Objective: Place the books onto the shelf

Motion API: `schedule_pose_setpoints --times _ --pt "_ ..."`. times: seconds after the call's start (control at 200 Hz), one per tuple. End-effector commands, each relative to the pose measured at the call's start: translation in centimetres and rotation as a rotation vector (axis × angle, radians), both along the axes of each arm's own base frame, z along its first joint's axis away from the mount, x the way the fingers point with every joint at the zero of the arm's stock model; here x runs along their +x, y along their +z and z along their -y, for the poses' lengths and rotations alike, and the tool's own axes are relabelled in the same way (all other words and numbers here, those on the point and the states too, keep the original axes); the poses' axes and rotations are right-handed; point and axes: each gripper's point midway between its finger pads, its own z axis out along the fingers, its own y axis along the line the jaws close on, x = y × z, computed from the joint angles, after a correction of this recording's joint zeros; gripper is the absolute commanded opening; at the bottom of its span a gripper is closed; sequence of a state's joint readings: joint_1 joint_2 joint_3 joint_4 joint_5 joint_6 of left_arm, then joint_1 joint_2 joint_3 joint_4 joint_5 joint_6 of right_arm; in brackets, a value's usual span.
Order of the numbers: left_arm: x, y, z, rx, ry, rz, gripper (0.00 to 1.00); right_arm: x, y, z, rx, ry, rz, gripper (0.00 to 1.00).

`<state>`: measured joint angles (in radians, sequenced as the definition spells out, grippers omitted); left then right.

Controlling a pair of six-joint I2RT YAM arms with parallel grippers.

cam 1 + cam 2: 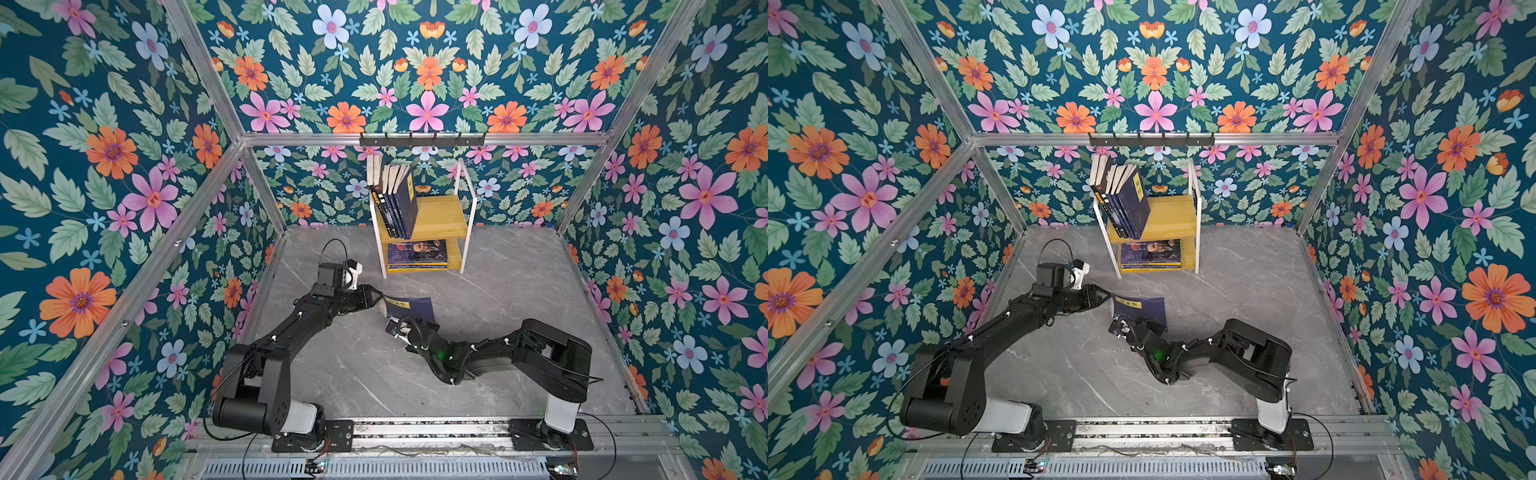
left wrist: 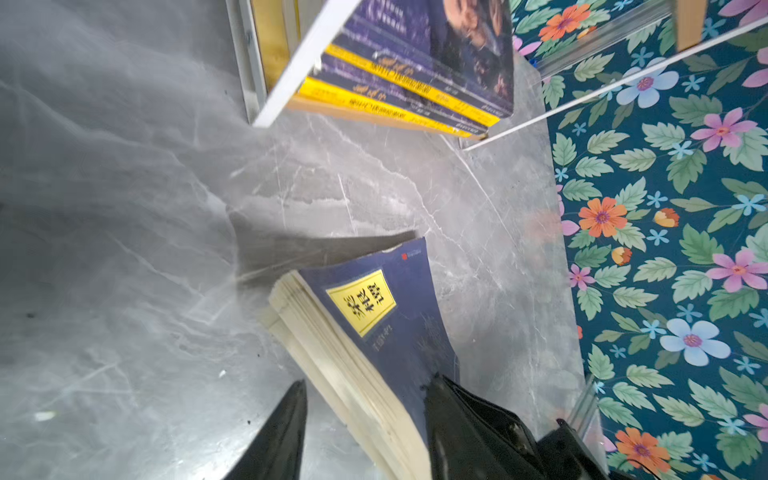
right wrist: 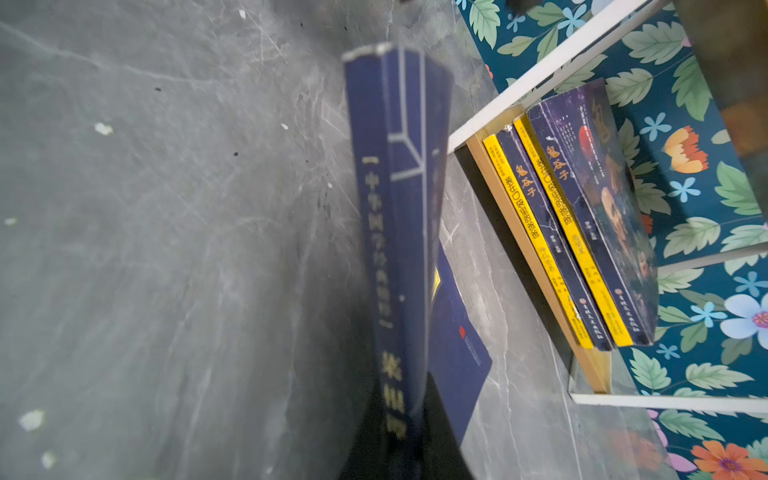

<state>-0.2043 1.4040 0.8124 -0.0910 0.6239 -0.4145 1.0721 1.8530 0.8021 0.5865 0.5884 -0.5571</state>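
A navy book (image 1: 411, 308) (image 1: 1142, 308) with a yellow title label stands tilted on the grey floor between both arms. My right gripper (image 1: 397, 327) (image 3: 409, 399) is shut on its spine (image 3: 399, 208) at the near end. My left gripper (image 1: 377, 300) (image 2: 370, 382) is open, its jaws straddling the book's page edge (image 2: 332, 353) with a gap on one side. The shelf (image 1: 468, 232) (image 1: 1196, 232) stands at the back. Several books (image 1: 399, 195) lean upright on its upper board, and a flat stack (image 1: 417, 253) (image 3: 582, 232) lies on the lower board.
A black hook rail (image 1: 422, 139) hangs on the metal bar above the shelf. Floral walls enclose the floor on three sides. The right half of the upper board (image 1: 444, 214) is bare wood.
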Motion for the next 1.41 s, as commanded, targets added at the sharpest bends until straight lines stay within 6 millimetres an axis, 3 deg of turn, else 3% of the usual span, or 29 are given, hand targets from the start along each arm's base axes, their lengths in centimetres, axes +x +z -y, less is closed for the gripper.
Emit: schedule_pose_setpoints --times 0.0,0.17,0.35,0.8,1.24,1.4 --pt "0.7 0.4 -1.9 0.054 0.040 0.047 0.54 0.7 1.7 0.2 -0.030 0.006 0.065 0.00" --pt "1.1 1.4 -4.3 0.090 0.074 0.131 0.63 1.4 3.3 1.1 -0.076 0.024 0.102 0.00" --pt "2.0 3.0 -7.1 0.091 0.147 0.189 0.71 2.5 6.5 1.8 -0.082 0.038 0.151 0.00" --pt "1.9 4.1 -8.0 0.150 0.110 0.257 0.86 7.4 11.1 3.6 -0.216 0.058 0.268 0.00" --pt "1.9 3.8 -8.0 0.143 0.099 0.246 0.86 12.2 13.6 4.8 -0.259 0.006 0.340 0.00" --pt "1.9 3.6 -8.0 0.141 0.096 0.245 0.86 14.2 13.5 4.8 -0.254 -0.003 0.347 0.00"
